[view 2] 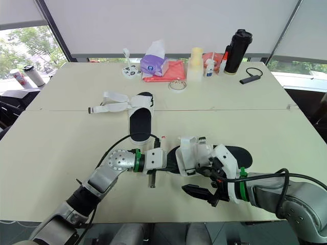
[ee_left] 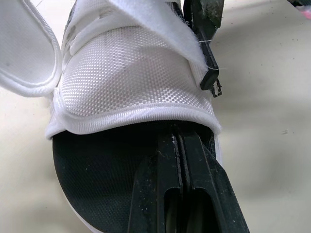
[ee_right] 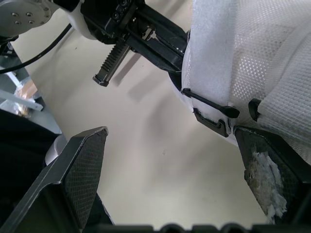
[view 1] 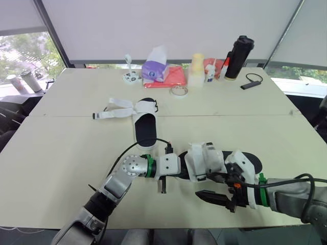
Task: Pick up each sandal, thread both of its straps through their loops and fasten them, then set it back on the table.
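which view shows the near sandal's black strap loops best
Right wrist view: the strap loops sit close up on the white upper's edge. Left wrist view catches one; the eye views show the sandal, loops too small to tell.

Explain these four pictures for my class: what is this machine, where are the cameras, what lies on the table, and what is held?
This is a humanoid robot with two arms, each ending in a two-fingered black gripper. The two wide pictures come from cameras in its head; the two close-ups from cameras on its wrists. The left gripper is shut on the sole of a white sandal; the right gripper is open beside its straps. A second sandal lies further off on the table, straps undone. At the far edge are a tissue pack, a black flask and a red cloth.
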